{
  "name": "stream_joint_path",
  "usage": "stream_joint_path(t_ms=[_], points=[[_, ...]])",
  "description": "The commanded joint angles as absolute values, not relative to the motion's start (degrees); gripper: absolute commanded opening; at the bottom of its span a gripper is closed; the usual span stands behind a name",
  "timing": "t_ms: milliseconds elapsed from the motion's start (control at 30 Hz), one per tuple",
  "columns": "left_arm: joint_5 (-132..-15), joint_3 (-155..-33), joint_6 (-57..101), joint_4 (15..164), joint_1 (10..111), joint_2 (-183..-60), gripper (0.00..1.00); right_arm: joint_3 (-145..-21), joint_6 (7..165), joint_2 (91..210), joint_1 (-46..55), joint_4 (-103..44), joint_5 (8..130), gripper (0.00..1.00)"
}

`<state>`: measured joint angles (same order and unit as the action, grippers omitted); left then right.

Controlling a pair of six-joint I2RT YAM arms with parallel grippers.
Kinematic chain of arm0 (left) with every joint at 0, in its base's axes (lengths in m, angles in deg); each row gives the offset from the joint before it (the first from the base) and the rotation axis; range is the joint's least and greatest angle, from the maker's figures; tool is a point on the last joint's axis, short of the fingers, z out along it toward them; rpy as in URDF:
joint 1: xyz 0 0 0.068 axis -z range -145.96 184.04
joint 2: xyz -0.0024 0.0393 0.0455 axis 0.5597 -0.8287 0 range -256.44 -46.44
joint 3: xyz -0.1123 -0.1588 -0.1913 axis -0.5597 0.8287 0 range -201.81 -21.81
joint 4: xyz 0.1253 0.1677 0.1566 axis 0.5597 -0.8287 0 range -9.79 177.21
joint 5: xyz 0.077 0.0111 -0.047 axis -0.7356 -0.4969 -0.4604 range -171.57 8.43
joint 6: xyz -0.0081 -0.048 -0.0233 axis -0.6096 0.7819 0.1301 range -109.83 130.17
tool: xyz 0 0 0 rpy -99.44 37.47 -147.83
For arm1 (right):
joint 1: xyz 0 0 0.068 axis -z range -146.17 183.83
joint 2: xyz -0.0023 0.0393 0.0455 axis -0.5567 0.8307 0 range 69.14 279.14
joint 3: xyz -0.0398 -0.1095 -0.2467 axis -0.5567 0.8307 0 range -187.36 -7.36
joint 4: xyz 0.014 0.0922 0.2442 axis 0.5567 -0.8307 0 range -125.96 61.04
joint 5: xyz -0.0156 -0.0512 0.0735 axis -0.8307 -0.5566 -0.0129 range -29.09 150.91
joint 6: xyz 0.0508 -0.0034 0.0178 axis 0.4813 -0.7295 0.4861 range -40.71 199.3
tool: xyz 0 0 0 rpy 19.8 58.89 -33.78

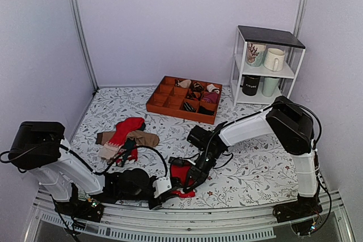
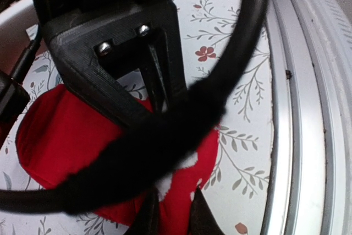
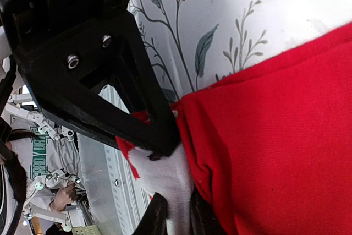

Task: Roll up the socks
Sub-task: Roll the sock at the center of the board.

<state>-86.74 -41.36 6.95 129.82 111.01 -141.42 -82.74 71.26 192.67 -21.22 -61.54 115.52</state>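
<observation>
Detail visible only from the wrists: in the left wrist view the left gripper [image 2: 174, 219] had its two fingers drawn narrow on a fold of the bright red socks [image 2: 66, 141] with small white marks, and a blurred black cable [image 2: 165, 141] crossed the frame. In the right wrist view the right gripper [image 3: 177, 216] had its fingers around the whitish cuff [image 3: 162, 171] at the bundle's edge. The overhead view gave the layout instead: the socks lay bunched at the table's near edge, between the two grippers. The left arm [image 1: 74, 168] stretched low and rightward along the front. The right arm [image 1: 249, 128] reached down and leftward from a raised elbow. A white cloth printed with leafy sprigs [image 1: 255, 162] covered the table, edged by a silver metal rail [image 2: 300, 114]. Farther back were a loose heap of red, brown and beige socks [image 1: 127, 134], an orange compartment tray [image 1: 160, 99] and a white, black-topped shelf unit [image 1: 270, 37] holding mugs, against pale lilac walls.
</observation>
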Motion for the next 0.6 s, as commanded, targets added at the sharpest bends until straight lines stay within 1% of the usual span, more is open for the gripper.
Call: stream_joint_path(t_ms=[0,67,133,200,267,433,567], points=[[-84.15,-40.26,12.45,129.04,110.06,-143.29,0.00,-80.11,71.71,194.78,-21.23,-62.86,105.23,0.20],[-83.36,-39.35,15.33,129.07,109.12,-143.13,0.00,-79.33,72.01,191.38,-21.29,-59.81,103.75,0.27],[-81.07,-38.20,18.28,129.68,107.79,-143.11,0.00,-75.91,72.39,186.14,-21.30,-55.01,102.12,0.35],[-78.82,-37.30,21.06,129.92,106.72,-143.21,0.00,-72.56,72.65,180.13,-21.28,-48.93,100.15,0.40],[-76.34,-36.64,23.80,129.92,105.47,-143.61,0.00,-67.91,73.32,173.16,-21.24,-41.24,97.67,0.44],[-68.95,-36.50,29.57,129.39,103.55,-146.16,0.00,-53.02,72.41,160.97,-22.20,-19.14,92.98,0.47],[-64.76,-37.27,32.33,128.96,103.00,-149.90,0.00,-45.25,64.25,155.73,-28.77,-11.04,83.41,0.50]])
